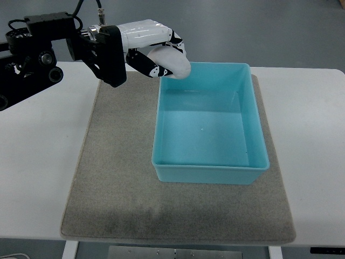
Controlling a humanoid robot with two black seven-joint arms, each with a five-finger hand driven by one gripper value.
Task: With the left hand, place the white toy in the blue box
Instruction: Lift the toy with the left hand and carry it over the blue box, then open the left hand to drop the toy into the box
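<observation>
My left hand [161, 56] comes in from the upper left and is shut on a white curved toy [173, 63]. It holds the toy in the air over the far left corner of the blue box [161, 121]. The box is a light blue open bin standing on a grey mat, and nothing shows inside it. The right arm does not show.
The grey mat [118, 162] lies on a white table [38, 162] and reaches almost to its front edge. The left arm's black links [32, 54] hang over the table's far left. Grey floor shows beyond the table's far edge.
</observation>
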